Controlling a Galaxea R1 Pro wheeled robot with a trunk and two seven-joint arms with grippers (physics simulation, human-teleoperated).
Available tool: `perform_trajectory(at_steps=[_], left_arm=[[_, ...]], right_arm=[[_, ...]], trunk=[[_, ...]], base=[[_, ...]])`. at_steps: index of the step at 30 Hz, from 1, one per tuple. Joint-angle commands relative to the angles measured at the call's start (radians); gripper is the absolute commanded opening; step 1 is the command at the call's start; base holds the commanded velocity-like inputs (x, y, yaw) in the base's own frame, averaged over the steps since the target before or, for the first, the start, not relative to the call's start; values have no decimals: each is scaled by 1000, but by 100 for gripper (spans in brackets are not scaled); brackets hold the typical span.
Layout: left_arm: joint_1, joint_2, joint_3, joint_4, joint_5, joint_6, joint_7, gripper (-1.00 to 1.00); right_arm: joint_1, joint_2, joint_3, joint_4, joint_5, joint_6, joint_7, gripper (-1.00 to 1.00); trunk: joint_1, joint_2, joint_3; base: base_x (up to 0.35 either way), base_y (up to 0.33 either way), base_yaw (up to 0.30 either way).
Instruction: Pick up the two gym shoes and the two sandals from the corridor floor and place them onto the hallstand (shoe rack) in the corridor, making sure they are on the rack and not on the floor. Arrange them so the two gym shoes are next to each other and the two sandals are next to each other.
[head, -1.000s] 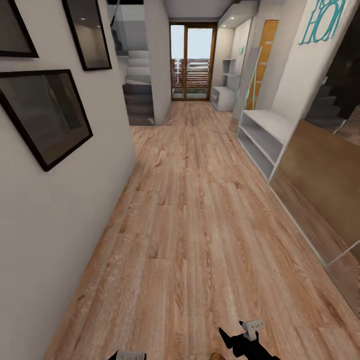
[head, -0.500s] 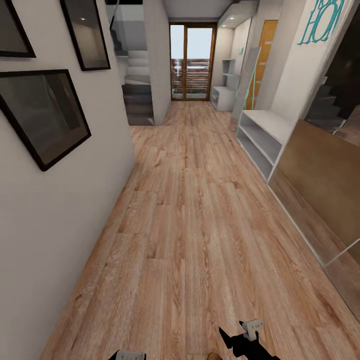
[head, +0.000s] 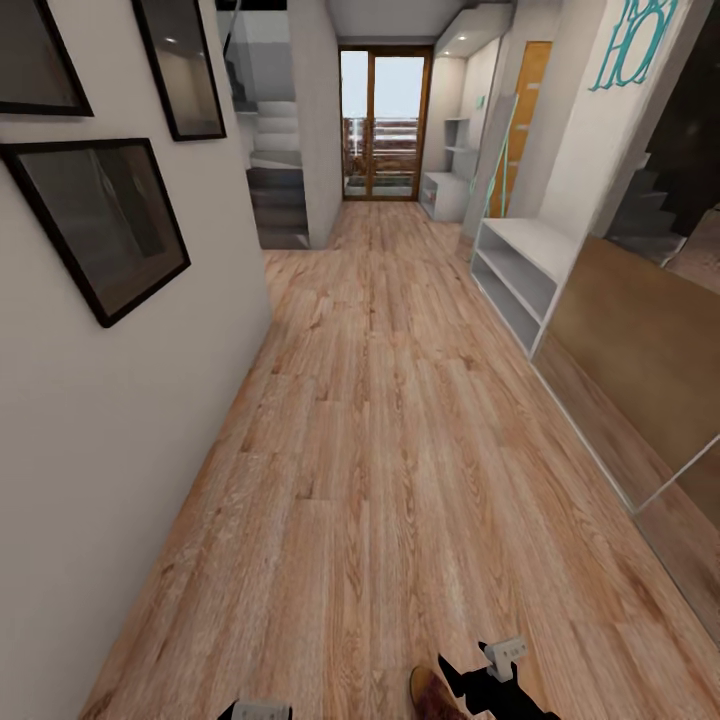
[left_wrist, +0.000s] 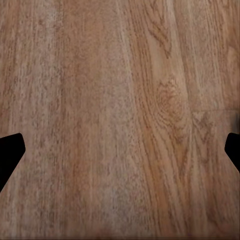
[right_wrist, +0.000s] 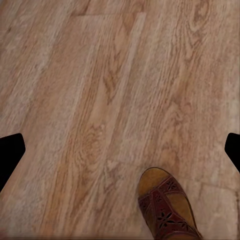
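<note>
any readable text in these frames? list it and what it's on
"HO": large teal letters on the white wall panel above the near low white unit; the rest is cut off by the picture's edge.
Small teal mark on the wall by the far hallstand: too small to read.
Sandal, floor, framed pictures: no text.

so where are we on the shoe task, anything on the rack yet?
Nothing looks done. The hallstand stands far down the corridor, too small to tell what its shelves hold. In hand: nothing; both grippers show open, the left gripper over bare floor. One sandal lies on the planks under the right gripper, not gripped. Left: all four shoes, with the gym shoes yet to be found.
</note>
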Motion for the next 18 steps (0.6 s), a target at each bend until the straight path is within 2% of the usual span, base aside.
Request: perform_trajectory(at_steps=[1, 18], left_arm=[[0, 0, 0, 0, 0, 0, 0, 100], [0, 3, 4, -1, 0, 0, -4, 100]], right_arm=[[0, 0, 0, 0, 0, 0, 0, 100], [0, -6, -1, 0, -2, 0, 2, 100]], trunk=[[0, 0, 0], [0, 0, -2]], base=[[-41, 0, 0], [-8, 0, 0]])
